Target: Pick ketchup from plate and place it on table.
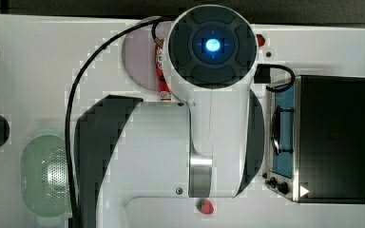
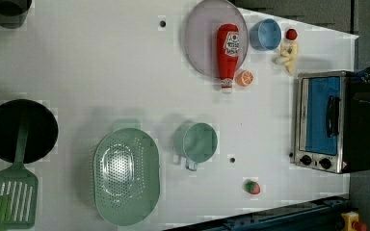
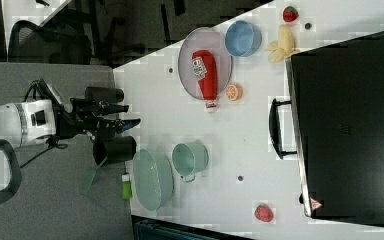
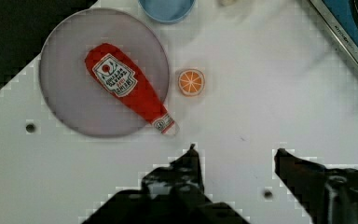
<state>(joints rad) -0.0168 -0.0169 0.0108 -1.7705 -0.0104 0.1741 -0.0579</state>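
- End effector [image 4: 235, 154]: fingers spread, nothing between them. In the wrist view they hang above bare counter [image 4: 270, 93], apart from the plate [image 4: 70, 93] and clear of every item.
- Ketchup [image 4: 128, 88]: lies flat on the plate, body across the disc, capped neck overhanging the plate's rim toward the orange slice [image 4: 191, 82]. Not yet gripped; the pick has not begun.
- Orange slice: on the counter just beside the plate's rim, near the ketchup's cap. Blue bowl [image 4: 167, 8]: just beyond the plate, apart from the bottle.
- Risk, grasp axis: the bottle lies at a slant to the finger line as the wrist view shows it. Closing without turning the wrist would probably push it lengthwise or spin it, not clamp it.
- Risk, grasp point: the neck is slim and tapered; a pinch there could let the heavier body swing down or slip out. The labelled body looks the safer place.
- Risk, plate: the bottle lies low on a flat disc; descending too far would press fingertips on the plate and could shift it or tip its edge.
- Risk, neighbours: an approach from the cap side could knock the orange slice.
- Risk, placement: open counter away from the plate is needed; a release on the rim could let the bottle roll.
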